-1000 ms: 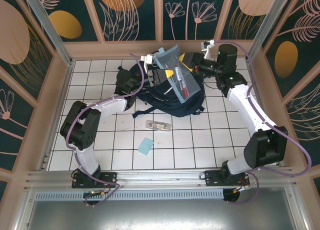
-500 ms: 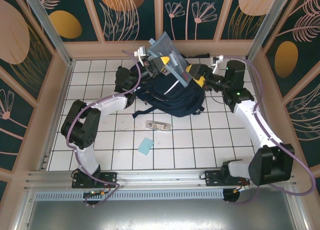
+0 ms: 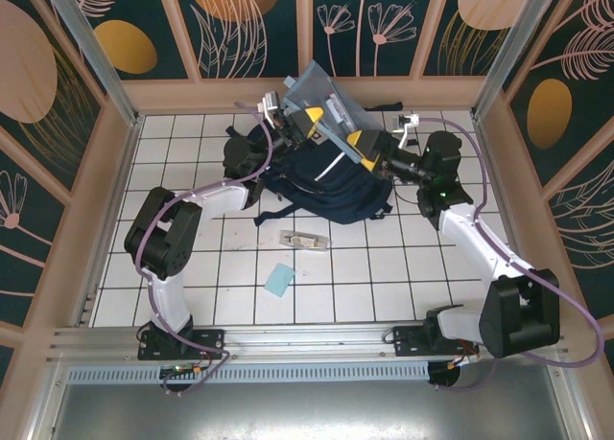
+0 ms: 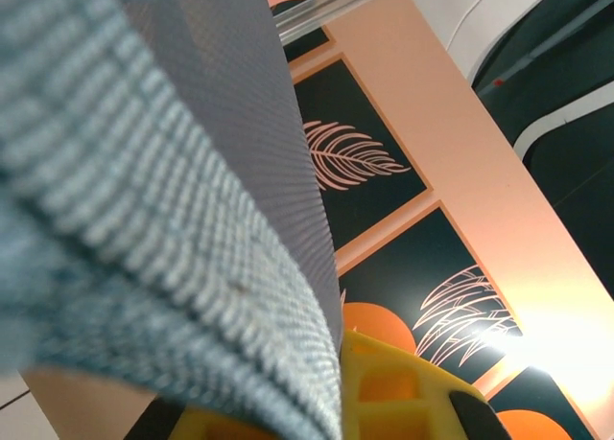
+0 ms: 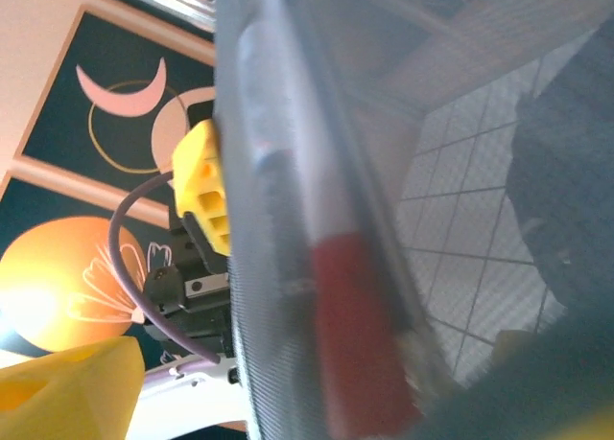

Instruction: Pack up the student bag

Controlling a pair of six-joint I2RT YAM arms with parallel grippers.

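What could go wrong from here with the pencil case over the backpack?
1. The left tool grips the pencil case near one edge, tilted over the backpack; it could slip out.
2. The right tool sits close against the case's lower end, so the tools may collide.
3. No open mouth is visible on the backpack from above; the case may land on top.

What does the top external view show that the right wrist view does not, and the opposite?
Top external view: a flat light-blue square and a small pale oblong object lying on the tiles. Right wrist view: a pen with a red part, seen through the mesh. Both: the grey mesh pencil case, gripped by the left gripper, the navy-blue fabric backpack and the white tiled table.
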